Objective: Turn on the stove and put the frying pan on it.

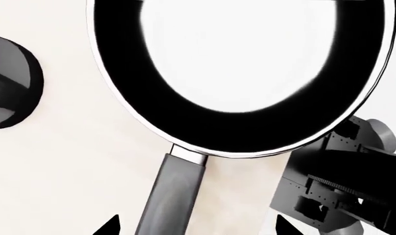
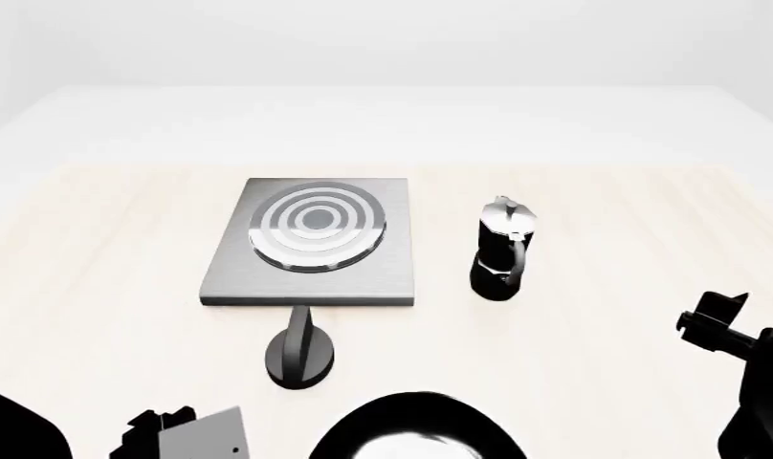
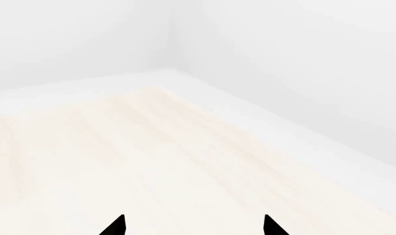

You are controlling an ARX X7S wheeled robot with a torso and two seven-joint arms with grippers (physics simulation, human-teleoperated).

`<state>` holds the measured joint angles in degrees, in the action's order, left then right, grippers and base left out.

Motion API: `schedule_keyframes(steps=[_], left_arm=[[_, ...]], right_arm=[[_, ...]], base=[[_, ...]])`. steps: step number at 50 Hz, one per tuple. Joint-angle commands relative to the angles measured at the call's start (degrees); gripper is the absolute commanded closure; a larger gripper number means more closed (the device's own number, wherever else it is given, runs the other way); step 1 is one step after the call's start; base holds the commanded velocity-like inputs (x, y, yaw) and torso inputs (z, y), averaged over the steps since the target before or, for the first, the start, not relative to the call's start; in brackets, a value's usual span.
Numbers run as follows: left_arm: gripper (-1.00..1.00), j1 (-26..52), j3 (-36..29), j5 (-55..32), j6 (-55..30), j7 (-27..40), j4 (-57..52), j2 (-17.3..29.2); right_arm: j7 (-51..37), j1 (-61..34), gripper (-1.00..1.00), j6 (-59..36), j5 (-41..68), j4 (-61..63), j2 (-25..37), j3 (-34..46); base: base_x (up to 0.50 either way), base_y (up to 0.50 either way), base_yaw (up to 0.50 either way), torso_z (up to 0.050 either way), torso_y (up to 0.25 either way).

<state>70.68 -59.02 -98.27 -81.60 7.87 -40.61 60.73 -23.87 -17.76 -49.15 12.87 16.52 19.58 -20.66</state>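
The frying pan [image 1: 244,73] fills the left wrist view, a black rim around a glossy pale inside. Its long handle [image 1: 175,196] runs toward the camera and passes between the two tips of my left gripper [image 1: 198,229]. That gripper is open and does not touch the handle. In the head view the frying pan [image 2: 412,430] lies at the near edge. The stove [image 2: 313,244], a grey plate with a ringed burner, sits further out. Its black knob [image 2: 301,359] [image 1: 8,83] stands apart, between plate and pan. My right gripper [image 3: 193,227] is open over bare table.
A black-and-silver moka pot [image 2: 504,249] stands right of the stove. My right arm [image 2: 738,363] [image 1: 342,191] is at the far right, well away from the pan. Part of my left arm [image 2: 188,432] shows at the bottom left. The pale wooden table [image 3: 152,156] ends at white walls.
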Motion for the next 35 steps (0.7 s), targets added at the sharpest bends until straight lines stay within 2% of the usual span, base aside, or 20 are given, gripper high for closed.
schedule_keyframes(steps=[1,18,35], left_arm=[[-1.0,0.0,-0.8,0.3,0.1,0.7,0.9,0.4],[-1.0,-2.9,-2.4,7.5,1.1,-4.1,2.0,0.5],[-1.0,-4.6,-4.0,10.5,1.9,-5.6,2.7,1.8]], right_arm=[[-0.1,0.1,-1.0,0.2,0.1,-0.2,0.1,0.1],[-0.3,-0.3,-1.0,0.0,0.1,-0.2,0.2,0.7],[-0.3,0.0,-1.0,0.3,0.4,-0.2,0.3,0.4]], base=[[0.0,0.0,0.0,0.0,0.0],[0.0,0.0,0.0,0.0,0.0],[0.0,0.0,0.0,0.0,0.0]])
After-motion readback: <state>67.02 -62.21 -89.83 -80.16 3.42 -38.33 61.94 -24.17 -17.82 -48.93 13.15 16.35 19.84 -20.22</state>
